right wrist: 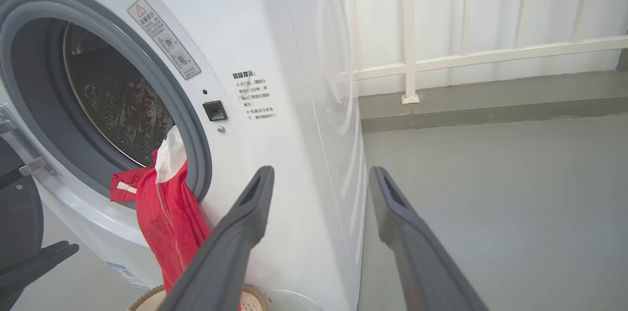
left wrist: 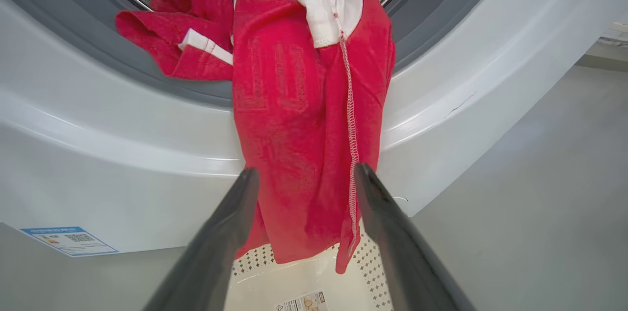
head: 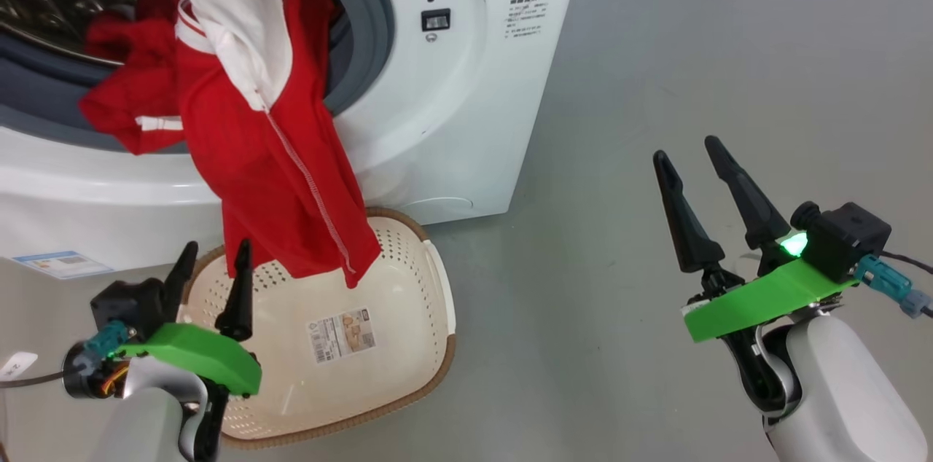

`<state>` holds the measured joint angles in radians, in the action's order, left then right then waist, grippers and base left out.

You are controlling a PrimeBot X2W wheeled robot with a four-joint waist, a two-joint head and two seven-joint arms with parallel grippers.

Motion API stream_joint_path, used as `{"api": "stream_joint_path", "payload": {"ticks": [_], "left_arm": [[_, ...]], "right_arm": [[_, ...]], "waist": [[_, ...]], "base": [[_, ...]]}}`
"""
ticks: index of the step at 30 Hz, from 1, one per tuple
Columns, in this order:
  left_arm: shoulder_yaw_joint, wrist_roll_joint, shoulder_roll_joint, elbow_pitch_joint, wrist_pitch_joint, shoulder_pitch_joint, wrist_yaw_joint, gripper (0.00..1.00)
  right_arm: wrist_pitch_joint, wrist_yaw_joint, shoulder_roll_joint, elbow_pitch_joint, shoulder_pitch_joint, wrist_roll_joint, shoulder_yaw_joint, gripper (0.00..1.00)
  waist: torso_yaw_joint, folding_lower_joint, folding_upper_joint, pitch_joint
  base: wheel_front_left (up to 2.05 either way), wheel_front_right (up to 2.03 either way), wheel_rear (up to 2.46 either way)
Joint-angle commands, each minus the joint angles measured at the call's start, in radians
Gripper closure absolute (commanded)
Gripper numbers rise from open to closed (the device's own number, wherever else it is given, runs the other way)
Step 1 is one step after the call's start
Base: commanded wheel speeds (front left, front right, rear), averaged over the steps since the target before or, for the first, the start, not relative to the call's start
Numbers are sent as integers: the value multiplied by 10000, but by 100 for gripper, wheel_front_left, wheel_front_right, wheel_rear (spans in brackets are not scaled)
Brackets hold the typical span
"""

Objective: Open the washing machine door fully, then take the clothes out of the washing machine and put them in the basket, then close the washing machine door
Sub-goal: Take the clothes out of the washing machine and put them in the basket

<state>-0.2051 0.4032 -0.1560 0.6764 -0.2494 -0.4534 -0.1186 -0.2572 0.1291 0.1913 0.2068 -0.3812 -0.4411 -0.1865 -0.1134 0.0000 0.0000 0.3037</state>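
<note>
Found the clothes (head: 270, 156) draped from the washing machine (head: 452, 119) mouth, hem inside the basket (head: 430, 302) at its foot. Saw left tool (head: 217, 247) and right tool (head: 686, 149) wide, empty. Needed a firm pinch high on the cloth, then an outward pull.

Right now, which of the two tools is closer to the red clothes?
The left tool, at the basket: the red clothes hang from the washing machine just before its open fingers. The right tool stands apart over the grey floor.
</note>
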Motion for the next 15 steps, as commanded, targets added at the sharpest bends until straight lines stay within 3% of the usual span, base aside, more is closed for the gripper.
{"api": "stream_joint_path", "payload": {"ticks": [1, 15], "left_arm": [[373, -188, -247, -529, -124, 198, 73, 0], [932, -604, -330, -3474, -124, 1653, 486, 0]], "right_arm": [[-46, 16, 41, -190, 251, -25, -189, 0], [-46, 16, 36, -201, 443, -64, -166, 0]], "waist": [[85, 0, 0, -97], [295, 0, 0, -367]], "base": [[0, 0, 0], [0, 0, 0]]}}
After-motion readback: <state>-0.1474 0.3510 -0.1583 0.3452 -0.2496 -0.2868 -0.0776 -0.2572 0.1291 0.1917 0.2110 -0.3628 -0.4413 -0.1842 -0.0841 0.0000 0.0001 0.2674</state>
